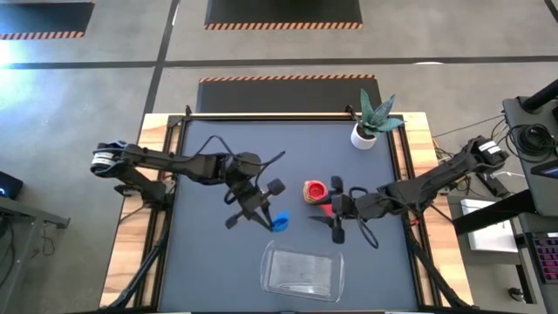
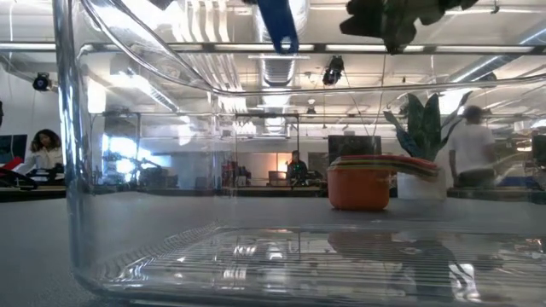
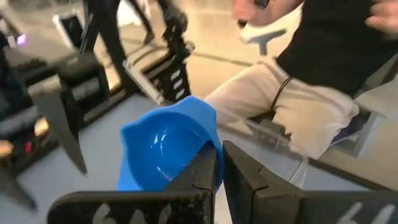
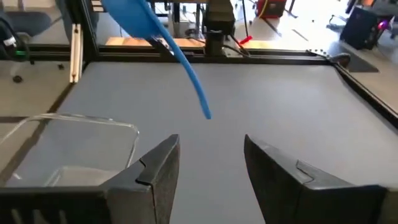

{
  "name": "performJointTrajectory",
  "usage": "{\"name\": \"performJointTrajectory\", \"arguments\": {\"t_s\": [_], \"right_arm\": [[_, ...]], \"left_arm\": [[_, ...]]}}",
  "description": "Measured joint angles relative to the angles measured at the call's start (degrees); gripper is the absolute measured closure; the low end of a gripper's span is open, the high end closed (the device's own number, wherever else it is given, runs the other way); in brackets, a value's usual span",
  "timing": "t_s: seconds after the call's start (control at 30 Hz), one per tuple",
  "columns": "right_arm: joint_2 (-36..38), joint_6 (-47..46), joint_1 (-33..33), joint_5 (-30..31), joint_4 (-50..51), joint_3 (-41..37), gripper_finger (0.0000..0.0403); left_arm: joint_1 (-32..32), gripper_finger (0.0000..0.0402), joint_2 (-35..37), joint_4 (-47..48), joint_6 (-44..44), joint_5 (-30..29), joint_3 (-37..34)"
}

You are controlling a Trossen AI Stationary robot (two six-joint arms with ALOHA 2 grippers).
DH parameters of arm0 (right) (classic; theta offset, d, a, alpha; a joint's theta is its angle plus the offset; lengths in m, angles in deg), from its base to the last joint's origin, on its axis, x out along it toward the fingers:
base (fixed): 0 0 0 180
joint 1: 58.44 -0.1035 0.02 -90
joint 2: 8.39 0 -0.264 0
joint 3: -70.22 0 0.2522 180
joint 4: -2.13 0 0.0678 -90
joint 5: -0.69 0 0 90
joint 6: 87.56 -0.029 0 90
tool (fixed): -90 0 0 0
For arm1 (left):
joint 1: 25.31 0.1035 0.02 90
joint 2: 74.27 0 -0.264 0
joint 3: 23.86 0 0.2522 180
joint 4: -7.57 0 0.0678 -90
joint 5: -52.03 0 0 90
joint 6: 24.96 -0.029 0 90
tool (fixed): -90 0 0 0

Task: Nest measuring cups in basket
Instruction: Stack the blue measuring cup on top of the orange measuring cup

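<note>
Left gripper [image 1: 261,212] clamps blue cup [image 1: 279,221] — above table

The blue measuring cup [image 2: 279,26] is cut off by the low view's upper edge, only its handle being seen. The stacked cups [image 2: 362,181] are seen through the basket's [image 2: 77,170] clear wall, and the colours above the orange one cannot be counted. In the left wrist view, a seated person [image 3: 311,81] is cropped at the chest. The right end effector [image 4: 211,165] is shown partly, all but its fingers cut off.
</note>
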Motion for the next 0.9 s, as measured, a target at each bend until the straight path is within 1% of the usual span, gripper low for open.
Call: {"name": "performJointTrajectory", "arguments": {"t_s": [0.07,0.17,0.23,0.43,0.53,0.6,0.67,0.9], "right_arm": [[-1.3,1.1,0.5,-0.5,-1.9,-0.1,0.0227],[-3.8,1.8,1.8,-5.5,-6.0,-0.1,0.0211],[-5.6,2.1,2.5,-7.7,-9.4,-0.1,0.0200],[-7.7,4.0,4.6,-8.5,-12.8,-0.1,0.0169],[-8.0,4.0,6.2,-12.7,-16.8,-0.1,0.0158],[-8.0,4.0,7.0,-16.4,-19.3,-0.1,0.0156],[-8.2,3.8,7.5,-18.6,-21.7,-0.1,0.0156],[-8.2,3.2,7.8,-20.9,-22.6,1.1,0.0170]], "left_arm": [[0.0,0.0401,0.0,-2.3,-0.1,2.1,0.0],[0.0,0.0401,-0.1,-5.5,-0.1,4.8,0.0],[0.0,0.0401,-0.2,-6.8,-0.1,6.0,0.0],[0.0,0.0401,-0.2,-7.4,0.0,10.5,0.0],[0.0,0.0401,-0.2,-7.4,-0.1,11.4,0.0],[0.0,0.0401,-0.2,-7.5,-0.1,11.4,0.0],[0.1,0.0401,-0.2,-7.8,-0.7,11.5,0.0],[0.4,0.0402,-0.2,-8.6,-1.6,11.4,0.0]]}}
